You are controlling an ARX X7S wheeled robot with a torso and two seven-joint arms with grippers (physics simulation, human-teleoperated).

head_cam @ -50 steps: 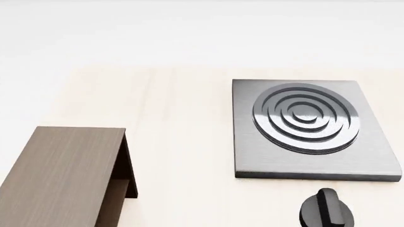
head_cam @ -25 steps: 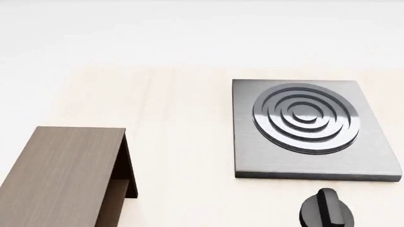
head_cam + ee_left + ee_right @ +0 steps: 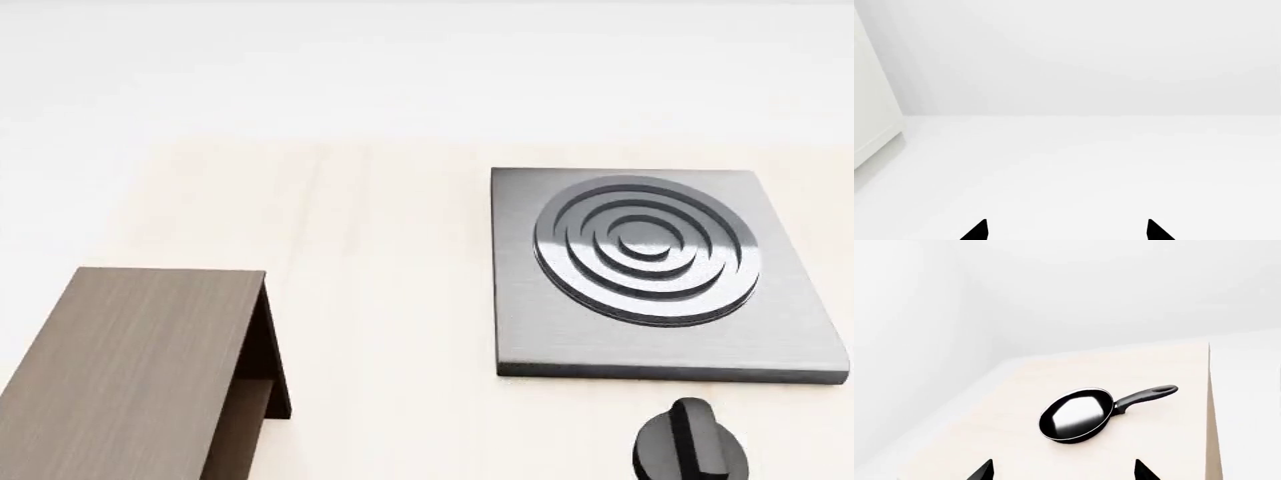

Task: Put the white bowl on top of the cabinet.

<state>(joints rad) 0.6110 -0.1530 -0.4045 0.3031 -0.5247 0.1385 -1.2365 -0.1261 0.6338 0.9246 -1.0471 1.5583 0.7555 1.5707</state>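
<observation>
Left gripper [image 3: 1066,231]: two black fingertips showed at the edge of the left wrist view, spread wide with nothing between them; it faced only white floor and wall, so it stood idle, away from the work.
Right gripper [image 3: 1062,470]: black tips likewise wide apart and empty, aimed over the pale wooden tabletop [image 3: 1167,440].
Black round knob [image 3: 689,442]: nearest the robot in the head view, just in front of the stove plate, likely its control.
Dark brown wood-grain box cabinet [image 3: 127,370]: at the near left, flat top bare and ready to take the bowl.
Grey square stove plate with raised concentric rings [image 3: 654,270]: farther back on the right, well apart from the cabinet.
Black frying pan with a long handle [image 3: 1077,414]: ahead of the right gripper, upright, untouched.
White bowl: in none of the views; its place could not be told, so the search for it seemed the step in hand.
</observation>
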